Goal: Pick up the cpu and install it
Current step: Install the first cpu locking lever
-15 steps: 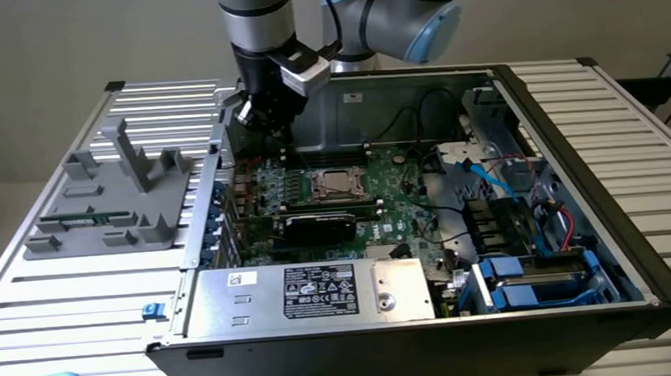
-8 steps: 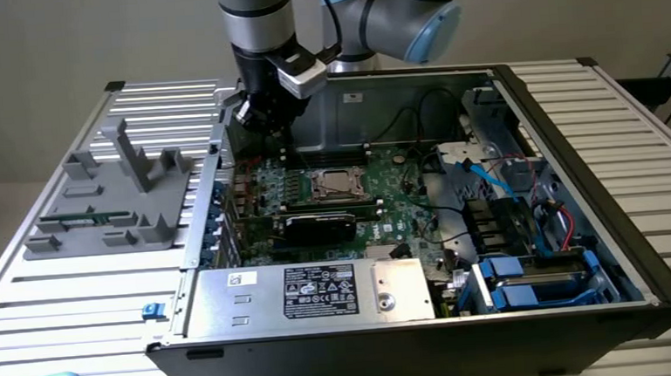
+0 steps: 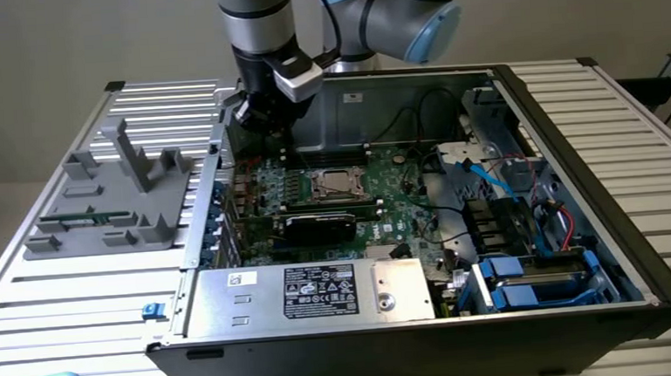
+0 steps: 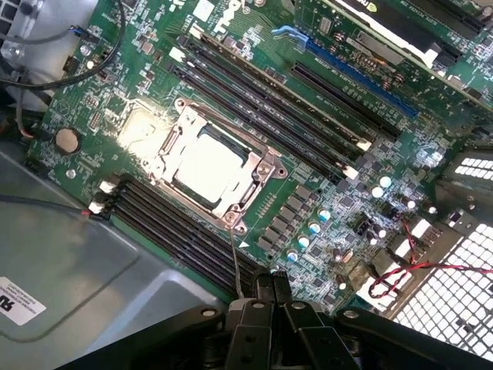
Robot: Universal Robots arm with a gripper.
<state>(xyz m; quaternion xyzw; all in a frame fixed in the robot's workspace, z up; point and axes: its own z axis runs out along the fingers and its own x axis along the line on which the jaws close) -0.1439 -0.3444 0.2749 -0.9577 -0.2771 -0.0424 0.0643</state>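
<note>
Ok, from the exterior view's left: grey holder sits on the table beside the case, then the gripper hangs over the board near the case's back-left corner, fingers pinched together w/ nothing between them. The cpu looks already dropped in the socket frame, mid-board. So imo judge the seating: check it's flat, no corner riding up, and keep the tips clear of it.

An open computer case lies on a slatted metal table. Inside it, a silver labelled power supply sits beside blue drive caddies. A grey plastic fixture stands outside the case, at the exterior view's left.
</note>
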